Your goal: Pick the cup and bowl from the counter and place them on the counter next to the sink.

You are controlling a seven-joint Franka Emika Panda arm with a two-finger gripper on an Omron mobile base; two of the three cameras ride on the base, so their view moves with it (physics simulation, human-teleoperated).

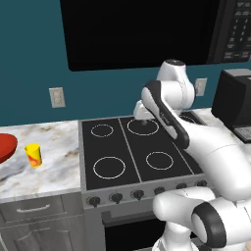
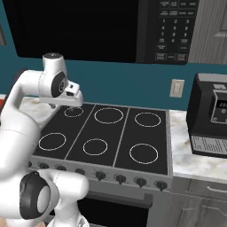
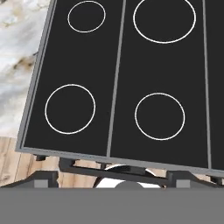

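1. Left base view: we are seeing the cup (image 1: 33, 155) standing on the counter (image 1: 56, 166) beside the bowl (image 1: 7, 146), left of the stovetop (image 1: 132, 147).
2. Right base view: our gripper (image 2: 72, 106) is hovering above the stovetop's rear left burner.
3. Hand view: our jaws are standing wide apart, holding nothing.

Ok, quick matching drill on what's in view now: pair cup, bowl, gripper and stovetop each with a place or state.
Things:
1. cup
2. bowl
3. gripper
4. stovetop

Descriptions:
A. red, cut off by the picture's left edge
B. black, with white burner rings
C. yellow, standing upright on the counter
D. open, above the stovetop's rear

Pairs: 1-C, 2-A, 3-D, 4-B
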